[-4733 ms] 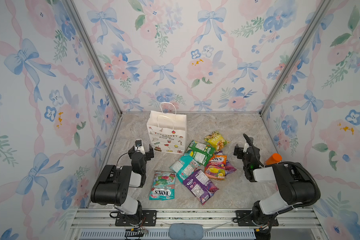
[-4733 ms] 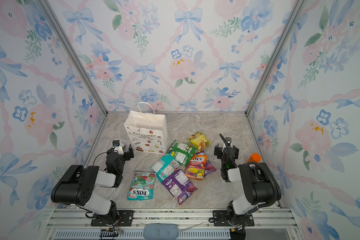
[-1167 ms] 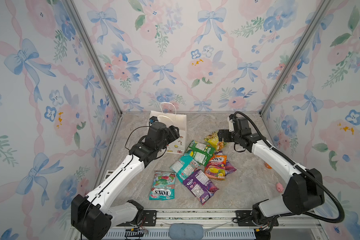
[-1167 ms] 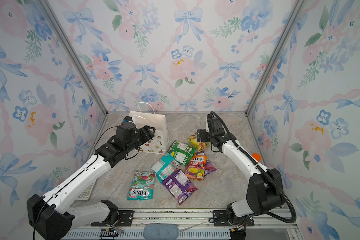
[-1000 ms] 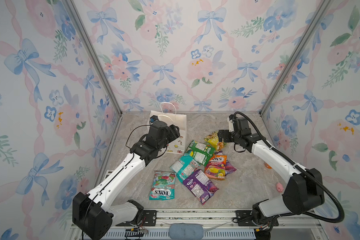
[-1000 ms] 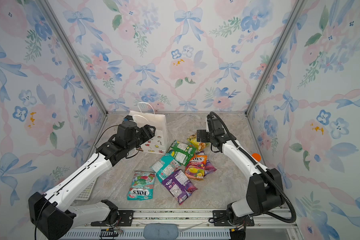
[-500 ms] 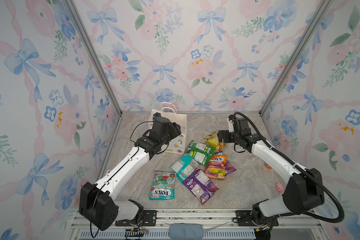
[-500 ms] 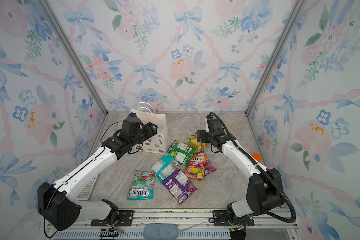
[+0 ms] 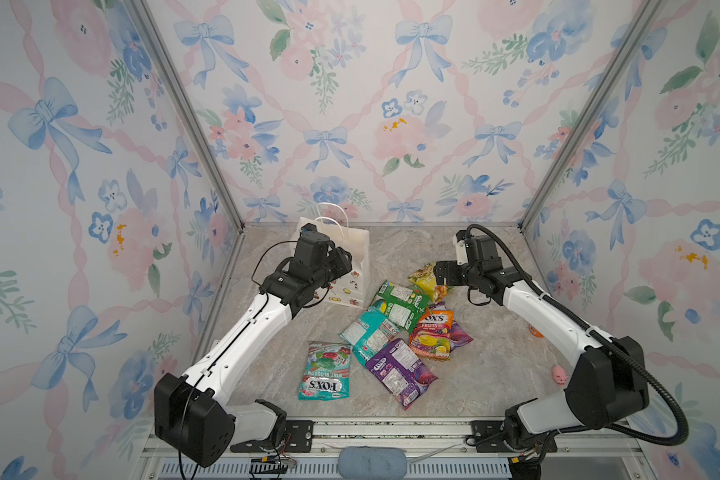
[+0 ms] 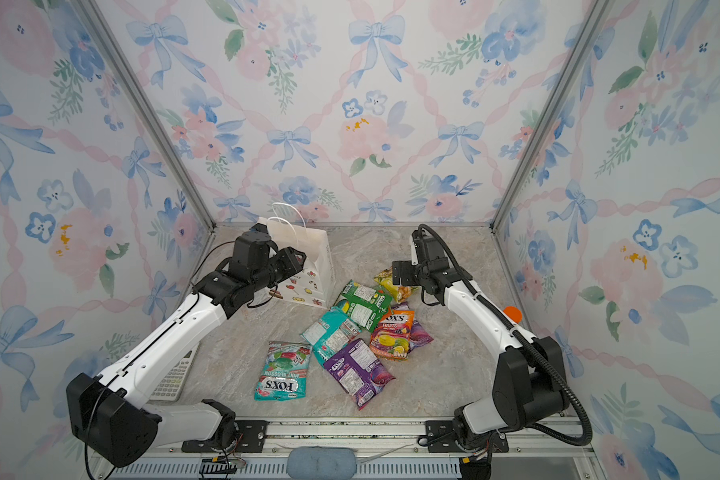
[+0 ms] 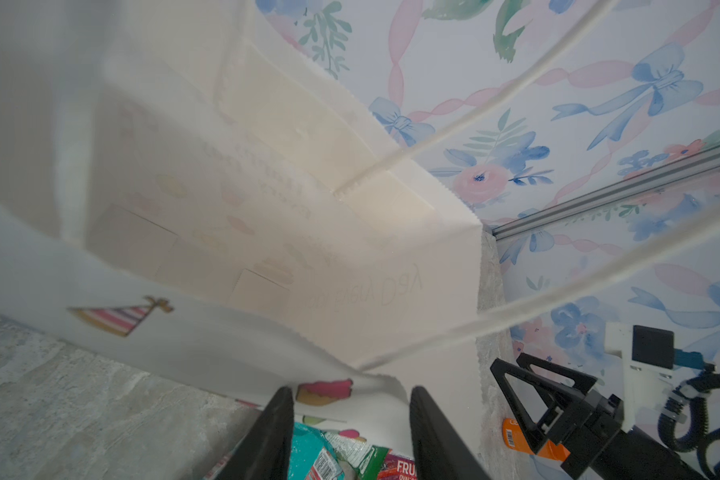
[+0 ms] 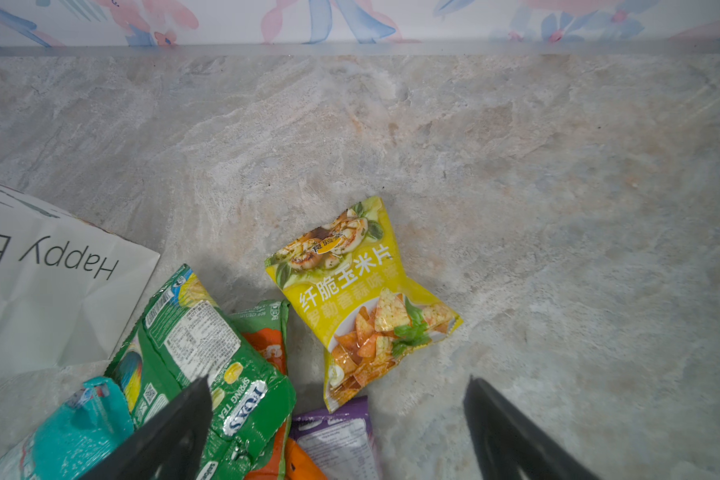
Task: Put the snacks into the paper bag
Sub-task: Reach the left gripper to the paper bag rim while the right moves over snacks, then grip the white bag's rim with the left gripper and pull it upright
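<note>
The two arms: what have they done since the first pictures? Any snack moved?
Both unfolded and reached out. The left pincer went to the rim of the paper bag, jaws astride it, not closed. The right pincer hangs open over the yellow chip bag. The snacks stayed put; the paper bag shifted slightly left.

Snacks point(image 9: 393, 309) clustered beside (standing) paper bag point(image 9: 360, 249).

Between the fingers point(image 12: 171, 432) of the right gripper point(image 12: 337, 380) the yellow chip bag point(image 12: 358, 299) lies free; the green packet point(image 12: 200, 345) crowds one finger.
</note>
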{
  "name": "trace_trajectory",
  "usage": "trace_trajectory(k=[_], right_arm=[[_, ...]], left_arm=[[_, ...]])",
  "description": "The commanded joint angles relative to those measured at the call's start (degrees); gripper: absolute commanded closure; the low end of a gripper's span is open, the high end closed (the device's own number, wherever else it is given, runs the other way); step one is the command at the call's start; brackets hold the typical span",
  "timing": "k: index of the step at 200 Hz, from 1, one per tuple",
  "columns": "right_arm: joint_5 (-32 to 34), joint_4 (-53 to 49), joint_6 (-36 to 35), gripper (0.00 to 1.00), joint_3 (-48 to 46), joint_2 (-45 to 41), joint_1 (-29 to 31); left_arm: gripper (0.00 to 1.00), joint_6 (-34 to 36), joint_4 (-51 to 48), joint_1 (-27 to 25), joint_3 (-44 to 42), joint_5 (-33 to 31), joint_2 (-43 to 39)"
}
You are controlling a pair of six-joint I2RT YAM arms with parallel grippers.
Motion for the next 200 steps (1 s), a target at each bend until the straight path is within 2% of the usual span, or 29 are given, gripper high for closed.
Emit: trace_trajectory(k=[1, 37, 58, 72, 94, 162, 200], right_arm=[[-1.33, -0.82, 0.24, 0.03, -0.11, -0.69, 0.56], [-2.54, -0.81, 0.86, 0.04, 0.28, -0.71, 0.54], [-2.63, -1.07, 0.87, 0.04, 0.25, -0.96, 0.58], [-2.72, -1.02, 0.96, 0.04, 0.28, -1.14, 0.62], [-3.17, -0.81, 1.07, 0.03, 0.38, -1.14, 0.54], [-4.21, -0.21, 0.74, 0.03, -0.5, -1.64, 0.55], [-5.09, -0.3, 1.07, 0.03, -0.14, -1.23, 0.6]], left_arm=[[0.56, 2.98, -3.64, 1.5, 0.95, 1.53, -1.22], [0.57, 7.04, -6.69, 5.16, 5.65, 5.85, 0.65], [0.5, 8.47, -9.0, 5.17, 9.37, 6.4, 1.74], [0.39, 8.17, -9.02, 4.9, 9.18, 6.36, 1.68], [0.34, 7.82, -8.98, 4.81, 7.68, 5.67, 1.96], [0.33, 9.08, -11.86, 4.89, 8.61, 6.15, 4.74], [0.42, 11.74, -14.86, 5.37, 10.68, 7.54, 6.51]])
